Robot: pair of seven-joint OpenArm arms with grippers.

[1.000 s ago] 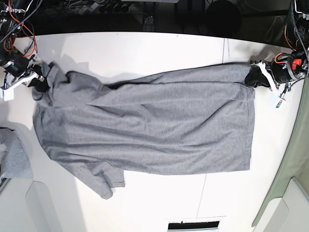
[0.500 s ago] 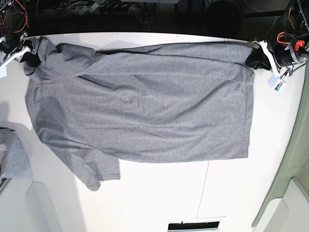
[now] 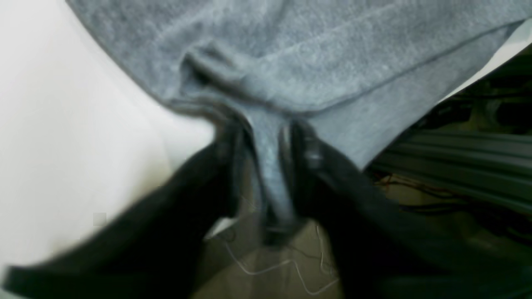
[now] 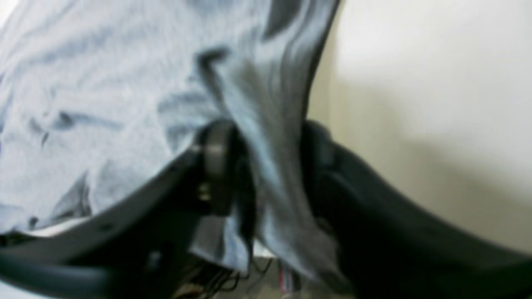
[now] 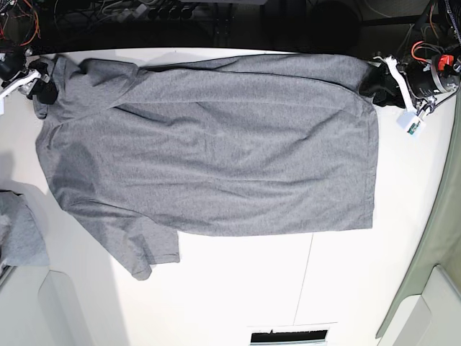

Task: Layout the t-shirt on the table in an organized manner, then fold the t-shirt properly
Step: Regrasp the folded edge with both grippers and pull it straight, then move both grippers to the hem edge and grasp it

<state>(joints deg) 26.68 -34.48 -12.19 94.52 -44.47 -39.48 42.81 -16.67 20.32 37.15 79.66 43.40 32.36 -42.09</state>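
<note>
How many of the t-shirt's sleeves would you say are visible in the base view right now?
1 clearly: a sleeve lies flat on the table at the near left. The other may be bunched at the far left corner, beside the right gripper.

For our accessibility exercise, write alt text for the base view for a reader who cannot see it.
A grey t-shirt lies spread across a white table, hem towards the left gripper, which meets its far hem corner. The right gripper meets the opposite far corner.

You're looking at a plain heather-grey t-shirt [image 5: 209, 144], no print, on a white table [image 5: 238, 288] crossed by a thin dark seam. Black fingers [image 3: 316, 166] of the left gripper [image 3: 268, 137] flank a bluish-grey fold; right gripper [image 4: 259, 149] is black too.
</note>
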